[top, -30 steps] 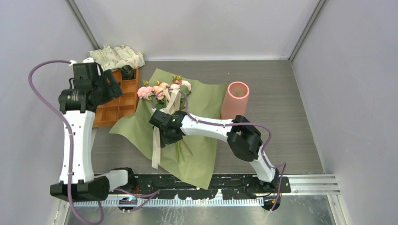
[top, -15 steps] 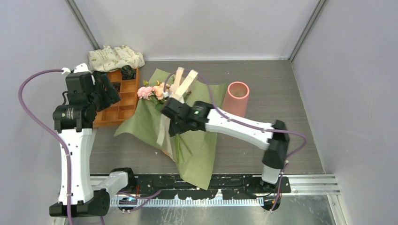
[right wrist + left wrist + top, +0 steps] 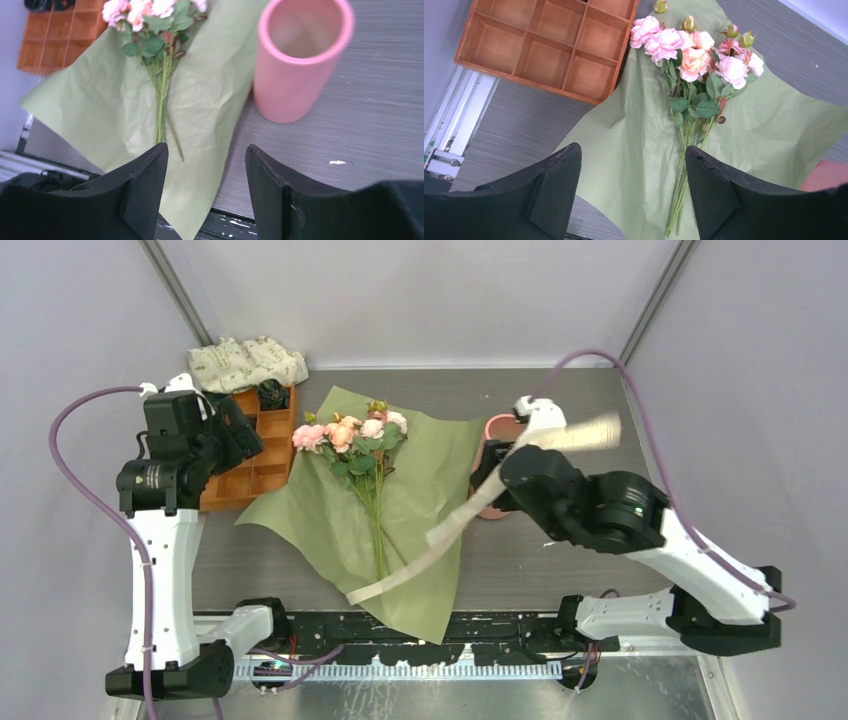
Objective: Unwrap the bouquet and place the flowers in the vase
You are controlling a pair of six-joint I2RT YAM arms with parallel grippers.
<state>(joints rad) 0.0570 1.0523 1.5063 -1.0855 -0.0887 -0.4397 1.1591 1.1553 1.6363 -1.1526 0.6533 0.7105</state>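
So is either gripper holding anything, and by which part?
Neither holds anything: left gripper and right gripper stand open, empty. The blurred ribbon crosses the right arm; whether snagged there, cannot tell.

The right arm point(image 3: 600, 510) hides most of the vase point(image 3: 495, 425); the ribbon point(image 3: 436, 537) is blurred.

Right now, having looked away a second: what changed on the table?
The right hand swung rightward from over the flowers toward the vase, pulling the beige ribbon off them; the ribbon now trails across the green paper. That hand stands open. Flowers, paper, vase stayed; the left hand barely moved.
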